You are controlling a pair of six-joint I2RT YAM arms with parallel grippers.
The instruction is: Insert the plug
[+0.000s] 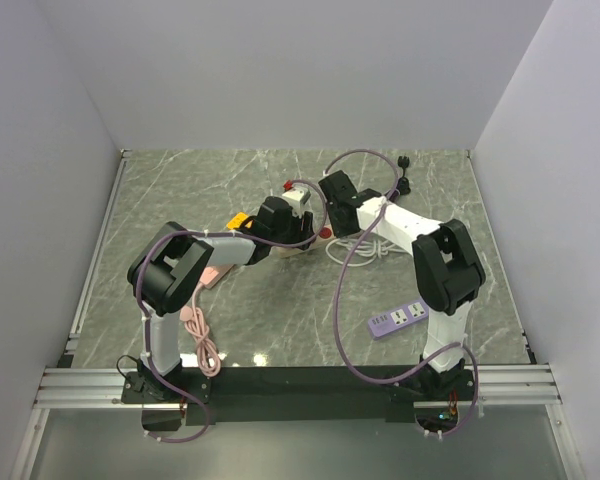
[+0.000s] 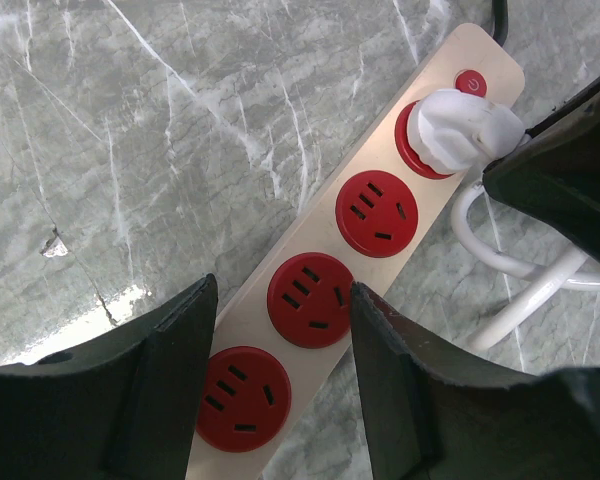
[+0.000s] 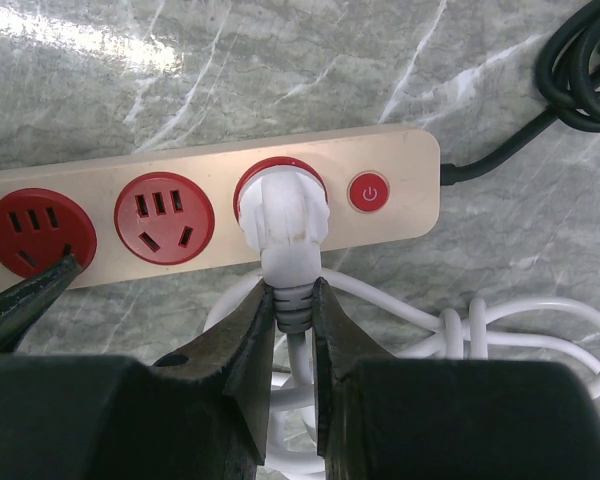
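Note:
A beige power strip (image 2: 342,257) with red round sockets lies on the marble table. A white corded plug head (image 3: 283,220) sits in the socket beside the red switch (image 3: 368,192); it also shows in the left wrist view (image 2: 460,130). My right gripper (image 3: 293,300) is shut on its ribbed grey collar. My left gripper (image 2: 285,340) is closed on the strip, with one finger on each side of it over the empty sockets. The yellow plug (image 1: 238,220) lies on the table beside my left forearm, held by neither gripper.
A purple power strip (image 1: 398,319) lies near my right arm's base. A coiled white cable (image 1: 365,248) lies beside the beige strip. A black cord (image 3: 580,60) runs off its switch end. A pink cable (image 1: 202,340) lies by my left base.

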